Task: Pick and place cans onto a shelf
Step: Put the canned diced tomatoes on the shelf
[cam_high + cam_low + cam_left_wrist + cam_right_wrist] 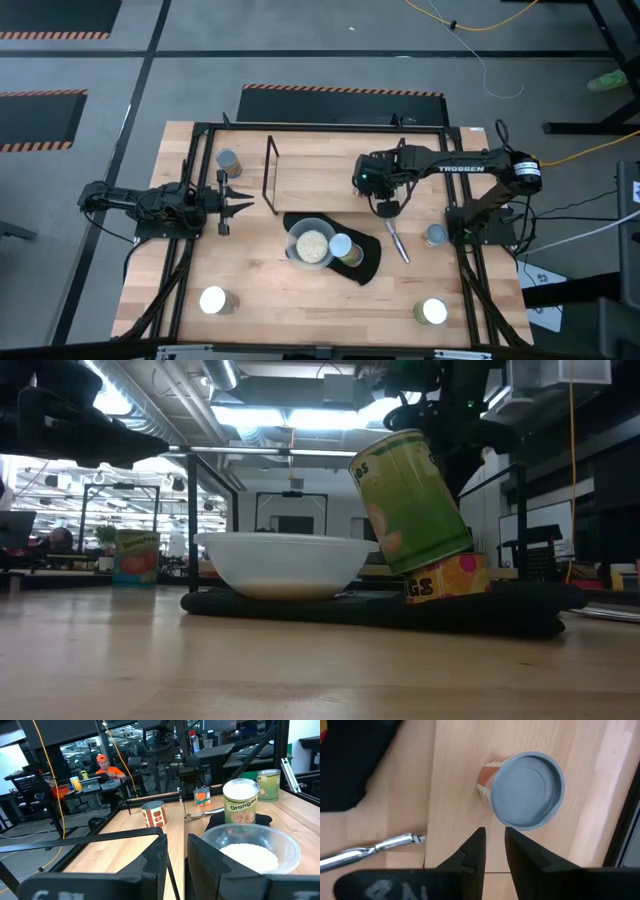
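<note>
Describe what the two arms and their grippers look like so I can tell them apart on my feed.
Both arms are dark, jointed and slim, with black cabling along them. The right arm carries white TROSSEN lettering and a small green light near its wrist; the left arm shows no lettering. The left gripper and right gripper each have two flat, black, tapering fingers.

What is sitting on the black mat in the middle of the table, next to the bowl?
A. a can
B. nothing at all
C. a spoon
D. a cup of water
A: the high view shows a can on the black mat right beside the bowl; the low view shows it leaning, propped on something orange under it.
</note>
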Controlling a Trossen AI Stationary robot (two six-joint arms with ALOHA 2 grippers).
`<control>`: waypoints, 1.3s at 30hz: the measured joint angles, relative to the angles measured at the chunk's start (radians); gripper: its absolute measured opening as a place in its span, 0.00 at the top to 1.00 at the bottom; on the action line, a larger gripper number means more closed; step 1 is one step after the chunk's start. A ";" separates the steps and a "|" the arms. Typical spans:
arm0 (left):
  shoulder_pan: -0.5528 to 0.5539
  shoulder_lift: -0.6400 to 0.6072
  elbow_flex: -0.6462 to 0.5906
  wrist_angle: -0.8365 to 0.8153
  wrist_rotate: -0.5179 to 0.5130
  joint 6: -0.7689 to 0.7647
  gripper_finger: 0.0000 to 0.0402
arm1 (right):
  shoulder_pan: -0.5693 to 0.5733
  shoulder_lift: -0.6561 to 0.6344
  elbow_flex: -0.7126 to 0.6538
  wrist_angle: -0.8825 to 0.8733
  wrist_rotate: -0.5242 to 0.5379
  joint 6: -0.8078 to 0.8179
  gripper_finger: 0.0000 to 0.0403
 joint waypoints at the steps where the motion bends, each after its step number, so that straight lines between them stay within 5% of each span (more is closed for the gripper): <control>1: 0.000 0.000 0.000 0.000 0.000 0.000 0.83 | -0.001 0.000 0.000 0.001 0.001 -0.010 0.81; 29: 0.000 0.000 0.000 0.000 0.000 -0.002 0.83 | -0.016 0.134 0.004 0.051 0.060 -0.115 0.81; 39: 0.000 0.000 0.000 0.000 0.000 -0.002 0.83 | -0.017 0.130 0.008 0.034 -0.002 0.125 0.97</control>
